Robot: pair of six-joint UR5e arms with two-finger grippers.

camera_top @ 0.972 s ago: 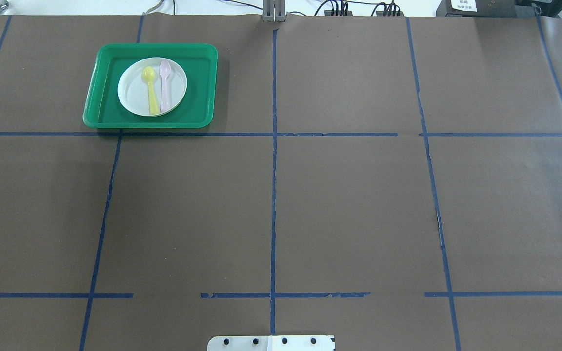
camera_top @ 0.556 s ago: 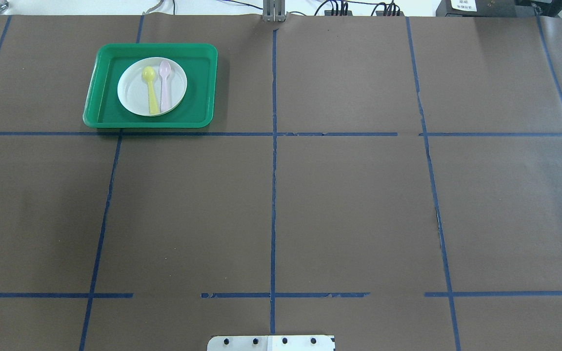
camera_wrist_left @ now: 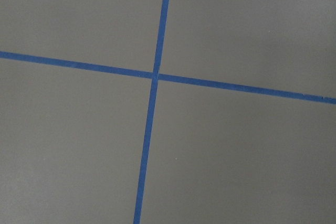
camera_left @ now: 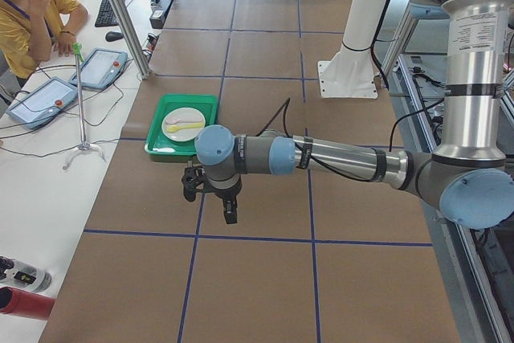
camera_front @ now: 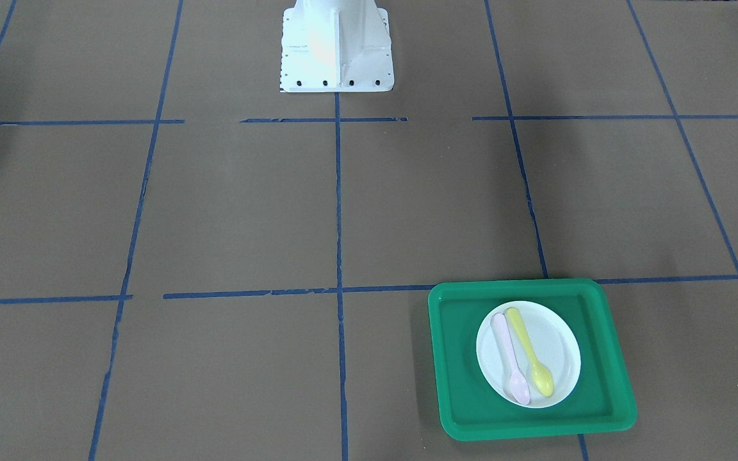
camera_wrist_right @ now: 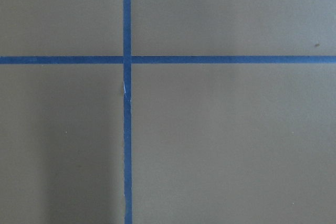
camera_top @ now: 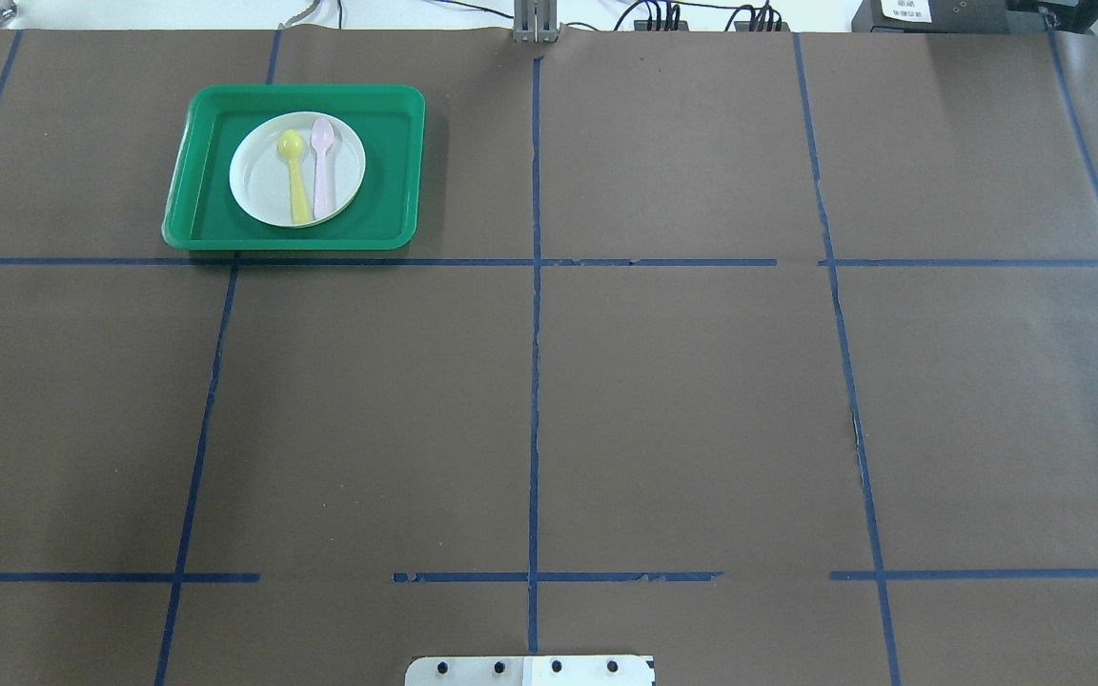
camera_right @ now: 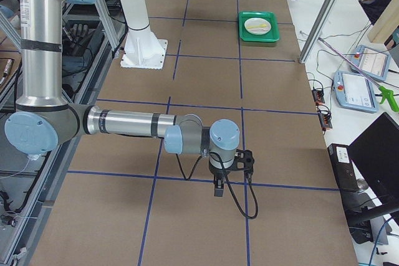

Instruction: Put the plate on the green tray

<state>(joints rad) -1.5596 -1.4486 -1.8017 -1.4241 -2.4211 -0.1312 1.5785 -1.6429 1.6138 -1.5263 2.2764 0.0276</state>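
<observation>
The green tray [camera_top: 306, 240] lies at the far left of the table; it also shows in the front view [camera_front: 459, 358]. A white plate [camera_top: 258, 195] rests flat inside it, with a yellow spoon [camera_top: 296, 181] and a pink spoon [camera_top: 322, 167] on it. My left gripper [camera_left: 229, 213] hangs above the bare table, nearer the robot than the tray [camera_left: 157, 148]. My right gripper [camera_right: 218, 189] hangs above the table's far right part, far from the tray [camera_right: 259, 37]. Both show only in the side views, and both are open.
Brown paper with blue tape lines [camera_top: 535, 381] covers the table. The robot's white base [camera_front: 337, 45] stands at the near middle edge. Operators with teach pendants [camera_left: 100, 66] sit beyond the table's far edge. A metal post [camera_left: 120, 14] stands by the tray.
</observation>
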